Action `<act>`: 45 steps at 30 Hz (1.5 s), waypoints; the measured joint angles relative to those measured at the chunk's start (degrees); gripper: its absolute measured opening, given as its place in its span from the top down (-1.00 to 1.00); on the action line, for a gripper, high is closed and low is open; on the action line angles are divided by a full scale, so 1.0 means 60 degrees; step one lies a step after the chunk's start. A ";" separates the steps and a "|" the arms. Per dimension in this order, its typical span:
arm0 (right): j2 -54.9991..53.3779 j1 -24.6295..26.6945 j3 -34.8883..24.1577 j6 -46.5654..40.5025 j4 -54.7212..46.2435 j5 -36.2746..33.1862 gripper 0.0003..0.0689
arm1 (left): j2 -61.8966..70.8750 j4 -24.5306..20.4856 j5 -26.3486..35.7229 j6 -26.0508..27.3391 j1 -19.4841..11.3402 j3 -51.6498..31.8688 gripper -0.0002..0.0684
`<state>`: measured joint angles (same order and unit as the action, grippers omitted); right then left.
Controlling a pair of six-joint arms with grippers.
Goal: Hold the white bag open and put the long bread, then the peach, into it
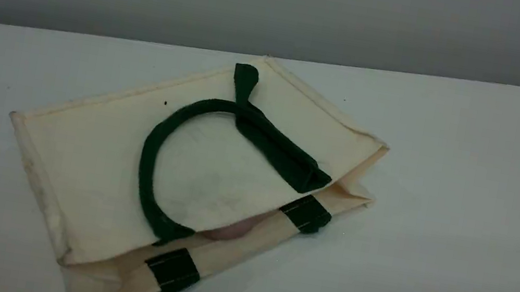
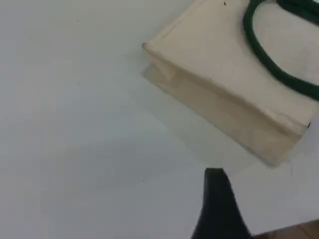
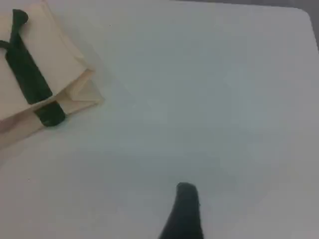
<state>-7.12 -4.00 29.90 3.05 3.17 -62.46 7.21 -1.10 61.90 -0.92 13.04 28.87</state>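
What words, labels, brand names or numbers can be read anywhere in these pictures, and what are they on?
None: no text can be read in any view.
white bag: plain cream cloth with only faint grey smudges, no print.
green handle and green patches: no label or logo.
table: no writing.

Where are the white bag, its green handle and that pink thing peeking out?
white bag [image 1: 94, 160]: scene view, top panel.
green handle [image 1: 148, 159]: scene view, loop's left curve.
pink thing [image 1: 231, 230]: scene view, part showing in bag's mouth.
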 joint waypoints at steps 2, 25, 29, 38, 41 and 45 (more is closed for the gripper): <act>0.0135 0.0000 0.0000 0.0000 0.0008 0.0000 -0.68 | -0.0042 0.0000 0.0000 0.0031 -0.0216 0.0000 -0.22; 0.1186 0.1107 0.0000 0.0009 0.0088 -0.0019 -0.68 | -0.0407 0.0000 -0.0008 0.0031 -0.2455 0.0000 -0.21; 0.1186 0.1107 0.0000 0.0009 0.0088 -0.0019 -0.68 | -0.0875 0.0000 0.0002 0.0031 -0.2455 0.0000 -0.21; 0.1186 0.1107 0.0000 0.0009 0.0088 -0.0019 -0.68 | -0.1209 0.0000 0.0003 0.0031 -0.2455 0.0000 -0.21; 0.1186 0.1107 0.0000 0.0009 0.0088 -0.0019 -0.68 | -0.1209 0.0000 0.0003 0.0031 -0.2455 0.0000 -0.21; 0.1186 0.1107 0.0000 0.0009 0.0088 -0.0019 -0.68 | -0.1209 0.0000 0.0003 0.0031 -0.2455 0.0000 -0.21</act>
<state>0.00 2.64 29.90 3.10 3.70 -62.57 -0.04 -1.10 61.92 -0.73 -1.69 28.87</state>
